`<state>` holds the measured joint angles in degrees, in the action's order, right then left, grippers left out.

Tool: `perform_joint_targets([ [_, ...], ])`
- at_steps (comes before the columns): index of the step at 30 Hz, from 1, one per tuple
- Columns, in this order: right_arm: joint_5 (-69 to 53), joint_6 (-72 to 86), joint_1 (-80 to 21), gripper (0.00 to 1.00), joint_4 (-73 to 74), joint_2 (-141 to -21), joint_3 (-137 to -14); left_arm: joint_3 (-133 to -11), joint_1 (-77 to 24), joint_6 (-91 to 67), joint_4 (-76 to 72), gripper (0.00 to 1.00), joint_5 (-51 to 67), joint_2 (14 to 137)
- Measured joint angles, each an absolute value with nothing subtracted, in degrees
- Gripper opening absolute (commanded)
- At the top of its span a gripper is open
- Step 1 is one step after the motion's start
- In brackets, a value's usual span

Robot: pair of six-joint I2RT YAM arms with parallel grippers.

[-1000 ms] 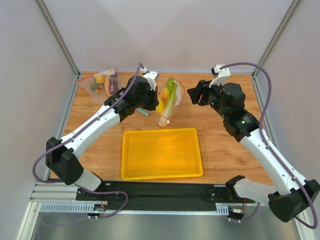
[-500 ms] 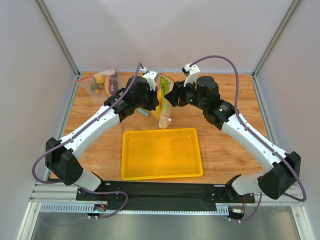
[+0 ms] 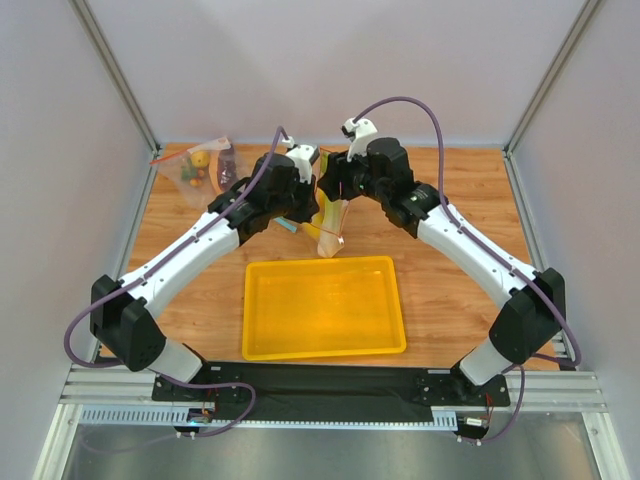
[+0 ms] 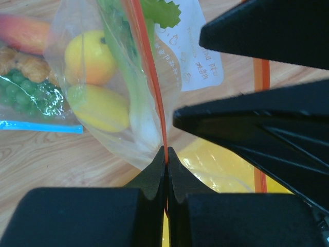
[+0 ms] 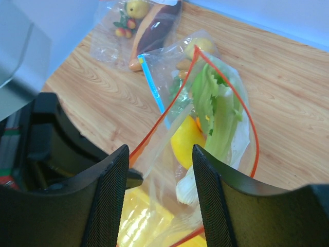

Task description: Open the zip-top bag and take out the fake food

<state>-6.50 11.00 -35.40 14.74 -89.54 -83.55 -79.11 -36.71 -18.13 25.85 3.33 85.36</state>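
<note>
Your left hand (image 4: pixel 166 154) is pinching the red-orange zip strip (image 4: pixel 156 98) of the zip-top bag (image 3: pixel 332 232), fingers pressed together on it. Your right hand (image 5: pixel 159 170) is hovering at the bag's mouth with its fingers spread apart. The bag is hanging upright over the counter (image 3: pixel 450 270), just behind the yellow tray (image 3: pixel 322 305), with the fake food (image 5: pixel 213 108) sitting inside.

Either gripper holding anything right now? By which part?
Left gripper pinches the bag by its red zip strip. Right gripper is open, holding nothing.
</note>
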Motion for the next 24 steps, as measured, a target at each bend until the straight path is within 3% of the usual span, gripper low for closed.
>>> perform_joint_targets([
  [24,-2.44,10.13,-31.90,0.50,13.54,-92.27,-84.29,-77.60,-36.71,-18.13,25.39,0.00,5.32,84.33],
])
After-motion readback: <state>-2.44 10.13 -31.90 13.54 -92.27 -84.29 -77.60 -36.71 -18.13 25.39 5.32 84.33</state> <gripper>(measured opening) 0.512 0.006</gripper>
